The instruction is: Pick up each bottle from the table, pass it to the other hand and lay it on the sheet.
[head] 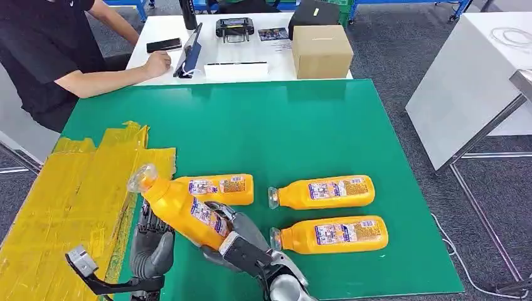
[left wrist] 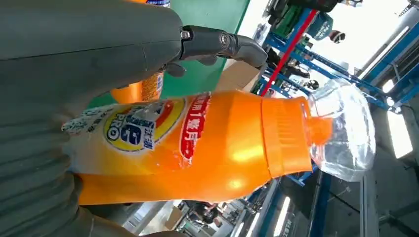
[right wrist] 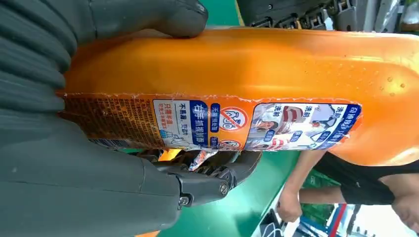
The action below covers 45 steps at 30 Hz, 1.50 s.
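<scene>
Left hand (left wrist: 74, 74) right up against an orange bottle (left wrist: 212, 148)

Its clear cap (left wrist: 346, 128) pointed away from the wrist, label toward the camera. Green table (left wrist: 217, 19), a second bottle (left wrist: 141, 89) and blue racks (left wrist: 316, 59) sat behind.

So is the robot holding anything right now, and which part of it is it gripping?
Yes, an orange bottle, tilted with its clear cap up. The right robot hand grips its lower body, around the label. The left robot hand is at it too, but whether it grips is unclear.
</scene>
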Tool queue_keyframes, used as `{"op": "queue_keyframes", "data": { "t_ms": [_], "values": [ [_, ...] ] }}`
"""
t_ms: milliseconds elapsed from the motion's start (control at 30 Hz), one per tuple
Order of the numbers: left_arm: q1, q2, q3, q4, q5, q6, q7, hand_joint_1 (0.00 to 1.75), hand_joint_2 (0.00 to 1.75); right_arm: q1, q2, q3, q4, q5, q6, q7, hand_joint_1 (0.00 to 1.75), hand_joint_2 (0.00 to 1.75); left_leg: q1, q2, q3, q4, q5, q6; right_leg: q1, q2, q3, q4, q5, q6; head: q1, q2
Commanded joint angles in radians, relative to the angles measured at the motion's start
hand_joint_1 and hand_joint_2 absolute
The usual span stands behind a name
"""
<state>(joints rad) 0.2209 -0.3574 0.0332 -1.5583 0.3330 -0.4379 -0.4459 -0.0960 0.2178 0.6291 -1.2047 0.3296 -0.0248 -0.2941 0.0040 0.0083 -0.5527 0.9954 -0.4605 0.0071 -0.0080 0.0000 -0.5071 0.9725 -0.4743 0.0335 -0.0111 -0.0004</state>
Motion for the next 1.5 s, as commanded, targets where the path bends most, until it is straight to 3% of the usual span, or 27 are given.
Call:
{"op": "queue_keyframes", "data": {
  "t_ms": [33,267,300,367,467,500,533,1033,1200,1233,1267,1300,1400,1500],
  "values": [
    [-0.05,0.07,-0.048,0.143,0.001,-0.082,0.033,0.0,1.75,-0.128,0.013,0.11,0.173,0.055,0.023,0.034,1.75,1.75,0.001,0.001,0.003,-0.002,0.001,0.0,0.001,0.002,0.002,-0.002,0.001,-0.001,0.0,0.0],
    [-0.072,0.085,-0.07,0.181,0.005,-0.119,0.039,0.0,1.75,-0.219,0.063,0.218,0.329,0.095,0.042,0.053,1.75,1.75,0.003,0.002,0.003,-0.003,0.001,-0.001,0.003,0.003,0.003,-0.004,0.002,-0.002,0.0,0.0],
    [-0.071,0.102,-0.09,0.184,-0.096,-0.047,0.05,0.0,1.75,-0.255,0.07,0.325,0.357,0.165,0.117,0.036,1.75,1.75,0.002,0.001,0.003,-0.002,0.001,-0.001,0.002,0.002,0.003,-0.003,0.002,-0.002,0.0,0.0],
    [-0.077,0.11,-0.091,0.215,-0.11,-0.04,0.022,0.0,1.75,-0.246,0.122,0.363,0.402,0.189,0.098,0.059,1.75,1.75,0.002,0.002,0.003,-0.002,0.0,-0.001,0.002,0.003,0.001,-0.002,0.001,-0.001,0.0,0.0],
    [-0.08,0.1,-0.077,0.218,-0.105,-0.037,0.011,0.0,1.75,-0.255,0.129,0.381,0.435,0.173,0.075,0.054,1.75,1.75,0.001,0.001,0.002,-0.002,0.0,-0.001,0.001,0.002,0.002,-0.001,0.0,-0.001,0.0,0.0],
    [-0.08,0.098,-0.075,0.216,-0.102,-0.036,0.013,0.3,1.75,-0.256,0.125,0.382,0.436,0.169,0.073,0.053,1.75,1.75,0.002,0.002,0.003,-0.002,0.0,-0.001,0.002,0.002,0.003,-0.002,0.001,-0.001,0.0,0.0],
    [-0.08,0.098,-0.075,0.215,-0.102,-0.036,0.013,1.75,1.75,-0.256,0.123,0.381,0.436,0.169,0.072,0.053,1.75,1.75,0.001,-0.001,0.002,-0.001,0.0,-0.001,0.002,0.0,0.001,-0.002,0.0,-0.001,0.0,0.0],
    [-0.082,0.078,-0.031,0.21,-0.063,-0.036,0.017,1.75,1.75,-0.268,0.115,0.387,0.448,0.145,0.067,0.054,1.75,1.75,0.0,-0.002,0.0,-0.001,0.001,0.0,0.0,-0.002,0.0,-0.001,0.0,0.0,0.0,0.0],
    [-0.055,0.08,-0.004,0.122,-0.12,0.04,0.019,1.75,1.75,-0.248,0.05,0.33,0.315,0.136,0.001,0.073,1.75,1.75,0.002,-0.004,-0.001,0.0,0.0,0.0,0.001,-0.004,0.0,-0.001,0.0,0.0,0.0,0.0],
    [-0.044,0.08,0.012,0.071,-0.196,0.111,-0.015,1.75,1.75,-0.21,0.028,0.27,0.225,0.131,-0.067,0.063,0.0,1.75,0.002,-0.005,-0.001,0.0,0.0,0.0,0.002,-0.005,0.001,-0.002,0.0,-0.001,0.0,0.0],
    [-0.037,0.085,0.023,0.022,-0.256,0.166,-0.034,1.75,1.75,-0.189,0.002,0.239,0.145,0.137,-0.091,0.066,0.0,1.75,0.002,-0.004,-0.002,0.0,0.0,0.0,0.001,-0.004,0.0,-0.001,0.0,0.0,0.0,0.0],
    [-0.032,0.09,0.035,-0.028,-0.322,0.227,-0.048,1.75,1.75,-0.171,-0.024,0.205,0.062,0.148,-0.111,0.085,0.0,0.0,0.001,-0.003,-0.002,0.001,0.0,0.0,0.001,-0.003,-0.001,0.0,0.0,0.0,0.0,0.0],
    [-0.034,0.097,0.054,-0.088,-0.335,0.237,-0.016,1.75,1.75,-0.158,-0.062,0.162,-0.045,0.151,-0.07,0.123,0.0,0.0,0.002,-0.005,-0.005,0.003,0.0,0.0,0.002,-0.005,-0.002,0.001,0.0,0.0,0.0,0.0],
    [-0.055,0.124,0.085,-0.136,-0.499,0.376,-0.074,1.75,1.75,-0.179,-0.096,0.069,-0.121,0.164,-0.109,0.132,0.0,0.0,0.003,-0.003,-0.002,0.002,0.0,0.0,0.003,-0.003,0.0,-0.001,0.0,-0.001,0.0,0.0]
  ]
}}
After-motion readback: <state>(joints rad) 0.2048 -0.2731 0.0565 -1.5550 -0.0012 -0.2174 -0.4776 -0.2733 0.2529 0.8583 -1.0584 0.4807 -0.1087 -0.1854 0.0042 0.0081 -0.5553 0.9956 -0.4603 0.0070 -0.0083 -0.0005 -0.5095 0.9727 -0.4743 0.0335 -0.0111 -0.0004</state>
